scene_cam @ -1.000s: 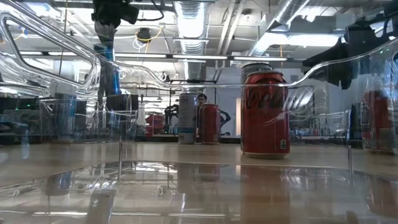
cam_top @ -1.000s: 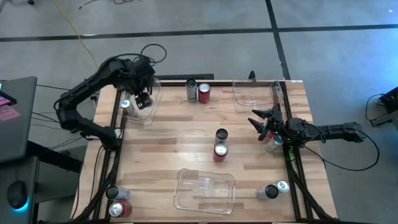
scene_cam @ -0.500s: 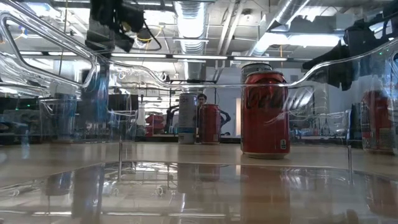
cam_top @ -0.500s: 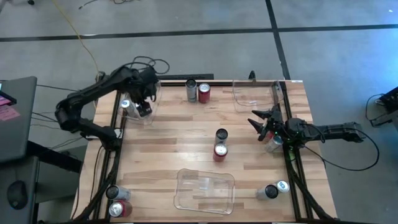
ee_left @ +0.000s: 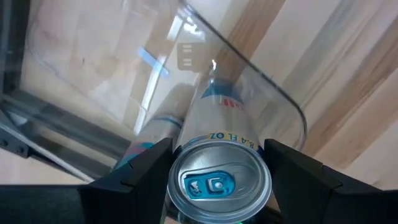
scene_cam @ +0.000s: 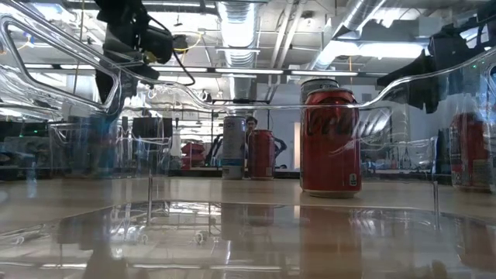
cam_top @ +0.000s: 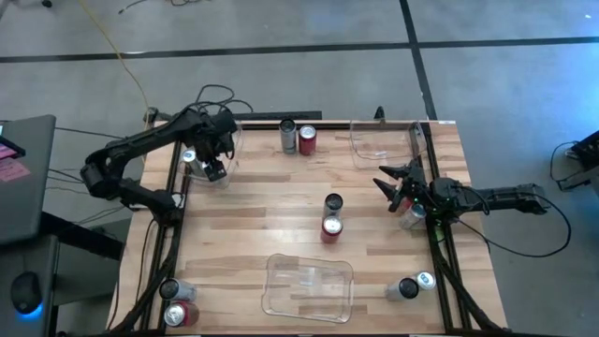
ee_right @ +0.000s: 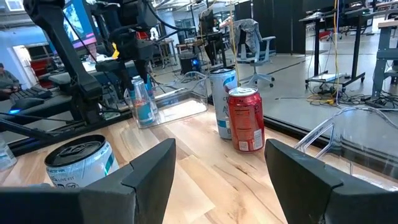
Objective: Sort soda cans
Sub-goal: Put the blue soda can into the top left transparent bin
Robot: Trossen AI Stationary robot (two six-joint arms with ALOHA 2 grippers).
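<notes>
a silver-blue soda can (ee_left: 214, 168) sits between the fingers of the left gripper (cam_top: 214, 165), which is clamped on its sides just below the rim; the can stands inside a clear plastic bin (cam_top: 227, 150) at the far left corner of the table (cam_top: 253, 215). its lower half blurs behind the bin's curved wall, so whether it touches the bin floor cannot be told. in the high view the arm hides nearly all of it.

a second ago the left gripper was higher above the bin — it has since come down into it with the can.

other cans: a silver-blue can (cam_top: 287, 135) just beside a red can (cam_top: 307, 139) at the far edge, a dark can (cam_top: 333, 203) just beyond a red one (cam_top: 331, 227) mid-table, a pair at the near right (cam_top: 409, 286) and another at the near left corner (cam_top: 178, 305), the latter just beside the frame rail.

the right gripper (cam_top: 398, 186) waits at the table's right edge, fingers spread and empty, unchanged; a silver can (ee_right: 81, 162) stands just beside it, partly hidden under the arm from above. a second bin (cam_top: 382, 142) lies at the far right, a third (cam_top: 309, 285) at the near edge.
</notes>
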